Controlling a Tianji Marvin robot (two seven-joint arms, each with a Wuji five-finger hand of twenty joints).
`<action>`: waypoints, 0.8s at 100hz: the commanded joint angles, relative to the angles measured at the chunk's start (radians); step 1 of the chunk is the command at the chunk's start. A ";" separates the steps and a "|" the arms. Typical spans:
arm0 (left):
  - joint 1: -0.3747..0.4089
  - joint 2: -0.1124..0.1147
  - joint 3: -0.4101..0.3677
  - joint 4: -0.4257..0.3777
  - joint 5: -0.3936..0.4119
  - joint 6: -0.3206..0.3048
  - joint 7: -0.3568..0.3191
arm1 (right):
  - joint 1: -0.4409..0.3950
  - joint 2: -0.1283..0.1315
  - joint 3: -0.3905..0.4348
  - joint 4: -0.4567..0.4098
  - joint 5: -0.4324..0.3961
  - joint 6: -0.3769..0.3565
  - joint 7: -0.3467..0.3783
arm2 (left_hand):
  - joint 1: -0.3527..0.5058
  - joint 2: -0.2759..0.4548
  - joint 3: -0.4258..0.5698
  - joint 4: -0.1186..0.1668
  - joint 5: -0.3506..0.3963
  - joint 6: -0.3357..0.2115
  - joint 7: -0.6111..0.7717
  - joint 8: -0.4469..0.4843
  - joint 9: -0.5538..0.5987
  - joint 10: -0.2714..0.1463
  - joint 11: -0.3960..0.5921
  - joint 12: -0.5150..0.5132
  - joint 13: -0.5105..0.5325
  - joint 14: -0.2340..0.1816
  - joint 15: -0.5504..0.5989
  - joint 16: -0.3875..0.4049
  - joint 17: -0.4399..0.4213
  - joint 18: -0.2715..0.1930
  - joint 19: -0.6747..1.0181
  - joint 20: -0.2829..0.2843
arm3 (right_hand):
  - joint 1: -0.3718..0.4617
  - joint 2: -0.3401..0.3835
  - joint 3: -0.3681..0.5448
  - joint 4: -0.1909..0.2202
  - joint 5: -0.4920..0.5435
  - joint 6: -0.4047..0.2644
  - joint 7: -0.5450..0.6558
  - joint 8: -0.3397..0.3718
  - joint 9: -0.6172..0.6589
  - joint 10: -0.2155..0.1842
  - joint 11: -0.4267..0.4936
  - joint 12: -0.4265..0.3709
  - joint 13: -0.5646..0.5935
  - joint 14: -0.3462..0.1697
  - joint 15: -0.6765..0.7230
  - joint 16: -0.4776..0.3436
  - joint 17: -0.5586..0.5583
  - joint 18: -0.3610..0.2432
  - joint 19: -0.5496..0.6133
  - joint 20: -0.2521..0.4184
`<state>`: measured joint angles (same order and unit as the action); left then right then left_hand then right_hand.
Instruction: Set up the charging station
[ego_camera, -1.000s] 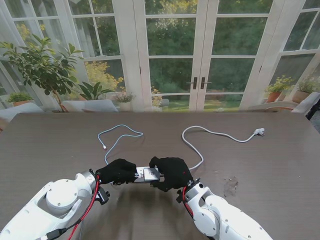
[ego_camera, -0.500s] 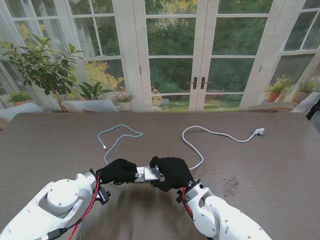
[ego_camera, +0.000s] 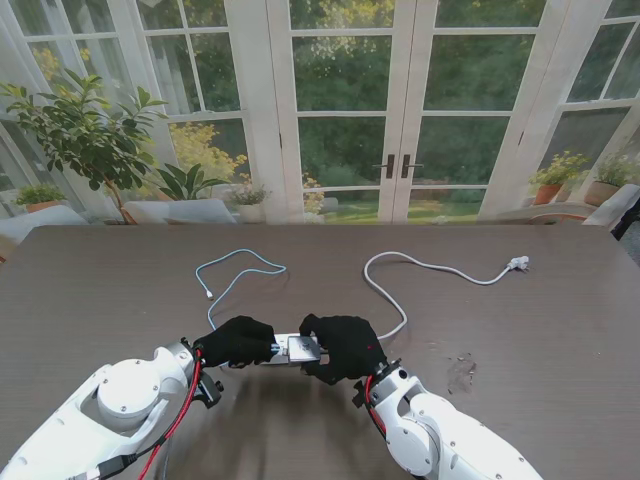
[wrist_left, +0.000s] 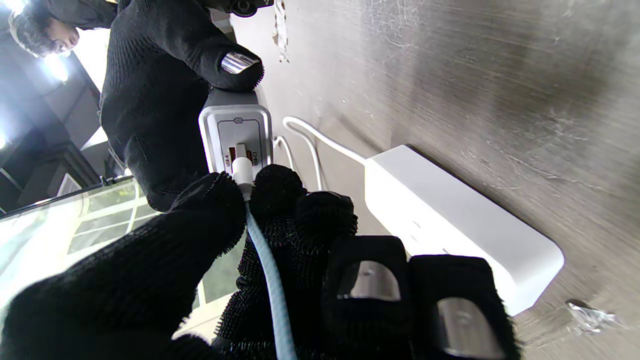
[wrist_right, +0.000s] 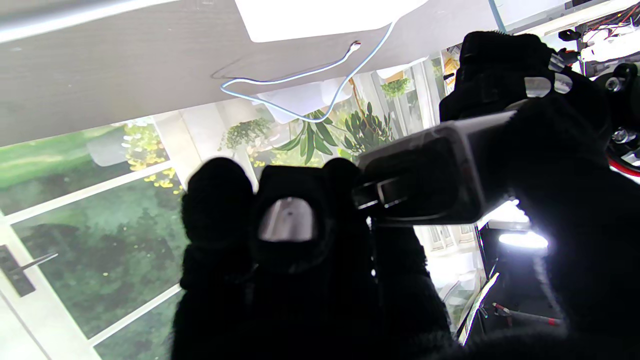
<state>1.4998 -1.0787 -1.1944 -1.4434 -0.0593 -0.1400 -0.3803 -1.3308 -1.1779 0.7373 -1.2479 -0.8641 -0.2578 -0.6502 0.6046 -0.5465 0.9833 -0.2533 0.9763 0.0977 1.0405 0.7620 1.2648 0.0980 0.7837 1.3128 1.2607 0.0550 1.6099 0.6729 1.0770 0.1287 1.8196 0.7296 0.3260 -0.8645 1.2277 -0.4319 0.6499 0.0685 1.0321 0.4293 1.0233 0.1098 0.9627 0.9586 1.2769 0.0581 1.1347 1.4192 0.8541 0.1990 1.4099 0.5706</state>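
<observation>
- The left hand (ego_camera: 238, 342) is seen near the middle of the dark wooden bench (ego_camera: 100, 290), its fingers closed on the white plug (wrist_left: 242, 172) of a pale blue cable (ego_camera: 238, 278).
- In the left wrist view, the plug is pinched between thumb and fingertips and its tip is seated at a port on the end face of the grey charger (wrist_left: 236, 135).
- The pale blue cable is seen trailing from that hand to the far left of the bench, where it lies in a loop with its free end resting on the surface.
- The charger (ego_camera: 299, 349) is held between the two hands, at the near centre of the bench.
- The right hand (ego_camera: 343, 347) is wrapped around the charger from the right, fingers shut on its body.
- A white power strip (wrist_left: 457, 222) is shown lying flat on the bench beside the hands in the left wrist view.
- A white cord (ego_camera: 425, 270) is laid in a curve toward the far right, ending in a white wall plug (ego_camera: 517, 264).
</observation>
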 joint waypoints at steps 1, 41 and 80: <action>0.001 -0.010 0.005 0.000 -0.007 -0.001 -0.022 | -0.009 -0.006 -0.004 -0.017 -0.004 0.001 0.017 | 0.000 0.016 0.050 -0.027 0.012 0.038 0.028 0.012 0.022 0.033 0.006 0.001 0.015 -0.138 0.082 0.010 0.031 -0.126 0.274 0.021 | 0.100 0.115 0.182 0.057 0.034 -0.196 0.415 0.037 0.067 -0.125 0.075 0.000 0.040 -0.043 0.026 -0.744 0.013 -0.037 0.046 -0.003; 0.002 -0.009 0.010 -0.002 -0.012 0.005 -0.029 | -0.015 -0.005 0.001 -0.025 0.001 0.019 0.028 | -0.010 0.011 0.065 -0.031 0.018 0.035 0.041 0.027 0.019 0.038 0.008 0.007 0.015 -0.146 0.090 0.013 0.032 -0.128 0.274 0.026 | 0.100 0.116 0.180 0.057 0.034 -0.194 0.415 0.037 0.066 -0.124 0.075 0.001 0.040 -0.039 0.026 -0.744 0.013 -0.035 0.047 -0.003; 0.001 -0.016 0.016 0.011 -0.040 0.016 -0.021 | -0.015 -0.011 -0.003 -0.023 0.007 0.039 0.017 | -0.021 0.028 0.069 -0.033 0.020 0.029 0.045 0.042 0.026 0.028 0.001 0.011 0.015 -0.142 0.092 0.013 0.032 -0.124 0.274 0.037 | 0.102 0.119 0.178 0.058 0.033 -0.191 0.414 0.037 0.064 -0.123 0.075 0.002 0.040 -0.041 0.025 -0.744 0.013 -0.036 0.046 -0.004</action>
<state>1.4981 -1.0854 -1.1833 -1.4320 -0.1015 -0.1314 -0.3750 -1.3422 -1.1789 0.7388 -1.2595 -0.8558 -0.2177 -0.6417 0.5921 -0.5465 1.0009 -0.2533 0.9763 0.0981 1.0444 0.7785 1.2648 0.0980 0.7862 1.3128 1.2607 0.0542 1.6120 0.6740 1.0770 0.1280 1.8196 0.7446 0.3259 -0.8645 1.2277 -0.4319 0.6499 0.0675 1.0321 0.4293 1.0233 0.1098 0.9628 0.9569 1.2769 0.0579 1.1354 1.4192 0.8616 0.1988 1.4099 0.5706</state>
